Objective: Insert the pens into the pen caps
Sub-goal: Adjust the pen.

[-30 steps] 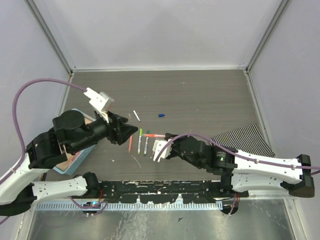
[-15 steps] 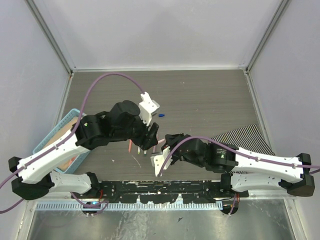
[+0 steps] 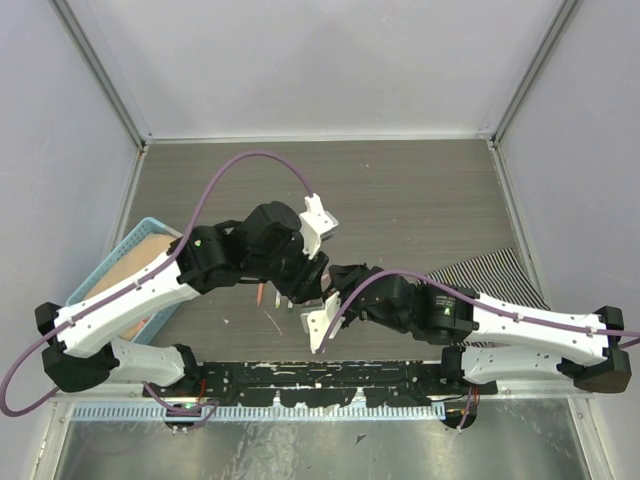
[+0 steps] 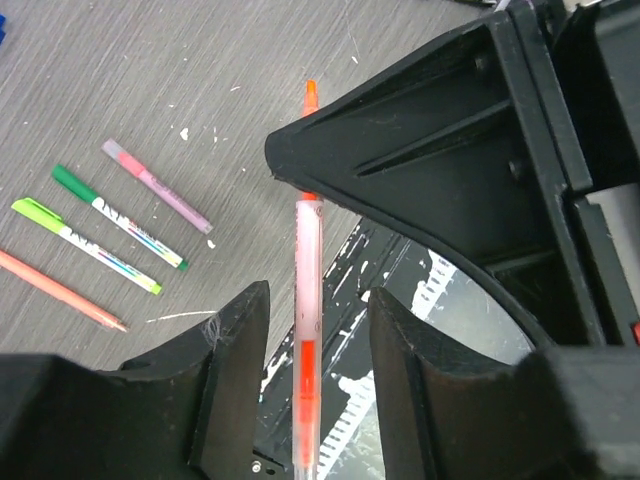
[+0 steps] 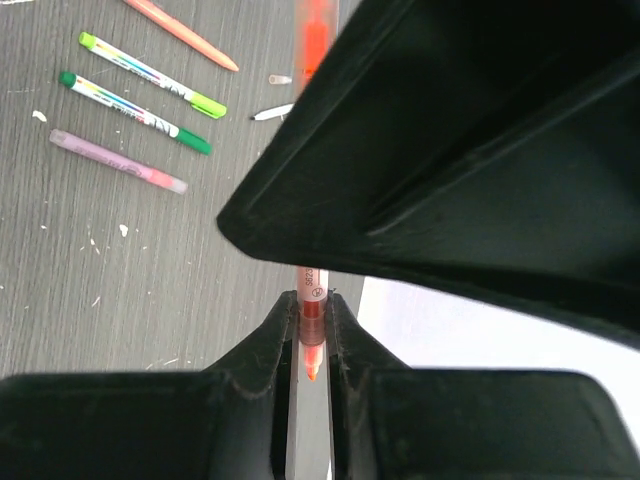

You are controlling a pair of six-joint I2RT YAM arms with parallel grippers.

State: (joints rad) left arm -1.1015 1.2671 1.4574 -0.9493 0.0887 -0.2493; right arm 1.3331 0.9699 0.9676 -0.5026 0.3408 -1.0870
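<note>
The right tool (image 5: 312, 305) is clamped on a red pen (image 4: 308, 260), which is held above the surface (image 4: 200, 80). The left tool (image 4: 318, 295) is open, its fingers (image 4: 230, 340) set either side of that pen without touching. Four pens (image 4: 118, 217) are laid side by side just left.

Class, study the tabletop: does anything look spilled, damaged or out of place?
Yes: white flecks speckle the table near the loose pens, and the black strip at its near edge is scraped white in patches.
</note>
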